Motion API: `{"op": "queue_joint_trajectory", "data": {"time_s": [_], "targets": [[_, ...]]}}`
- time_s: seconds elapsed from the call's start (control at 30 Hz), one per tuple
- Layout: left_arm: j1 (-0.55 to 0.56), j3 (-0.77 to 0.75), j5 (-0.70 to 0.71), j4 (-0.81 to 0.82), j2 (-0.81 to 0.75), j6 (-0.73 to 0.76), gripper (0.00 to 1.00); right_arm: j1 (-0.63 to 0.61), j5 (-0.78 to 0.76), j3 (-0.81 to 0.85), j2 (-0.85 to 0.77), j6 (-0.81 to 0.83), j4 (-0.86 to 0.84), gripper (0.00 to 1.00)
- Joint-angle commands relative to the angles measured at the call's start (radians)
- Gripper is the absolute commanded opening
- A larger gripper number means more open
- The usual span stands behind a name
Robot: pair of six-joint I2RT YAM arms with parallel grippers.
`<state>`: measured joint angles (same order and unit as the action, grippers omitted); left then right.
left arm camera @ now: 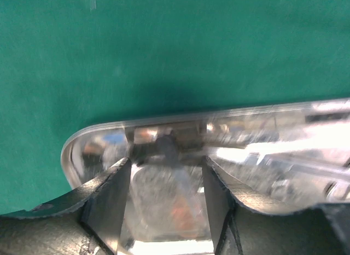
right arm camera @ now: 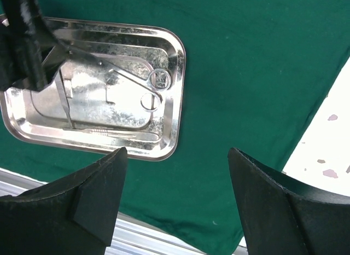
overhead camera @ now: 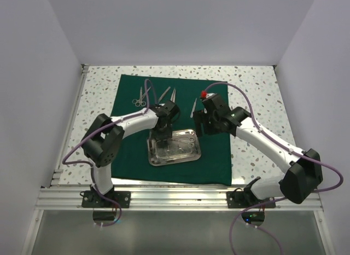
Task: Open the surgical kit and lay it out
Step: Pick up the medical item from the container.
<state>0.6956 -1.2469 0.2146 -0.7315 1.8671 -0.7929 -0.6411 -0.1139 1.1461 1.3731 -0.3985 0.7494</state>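
Top external, speckled tbl [overhead camera: 257, 102] w/ green cloth [overhead camera: 216, 156], white walls [overhead camera: 180, 25]

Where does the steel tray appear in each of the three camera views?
Top external: the steel tray lies just below the centre.
Left wrist: the tray fills the lower half, rounded corner at left.
Right wrist: the tray is at upper left.
Shared landmark: the green cloth under it.
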Motion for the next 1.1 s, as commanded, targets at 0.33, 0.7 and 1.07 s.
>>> {"op": "queue_joint_trajectory", "data": {"time_s": [0.33, 0.7, 1.07], "targets": [[0.025, -0.074, 0.089, -0.091, 0.112, -0.088, 0.51, 0.003, 0.005, -0.013, -0.031, 0.033, 0.001, 0.78], [0.025, 0.046, 0.049, -0.039, 0.07, -0.118, 0.29, 0.02, 0.005, -0.023, -0.026, 0.035, 0.001, 0.78], [0.025, -0.045, 0.06, -0.042, 0.066, -0.051, 0.0, 0.026, -0.012, 0.0, -0.032, 0.026, 0.025, 0.78]]}}
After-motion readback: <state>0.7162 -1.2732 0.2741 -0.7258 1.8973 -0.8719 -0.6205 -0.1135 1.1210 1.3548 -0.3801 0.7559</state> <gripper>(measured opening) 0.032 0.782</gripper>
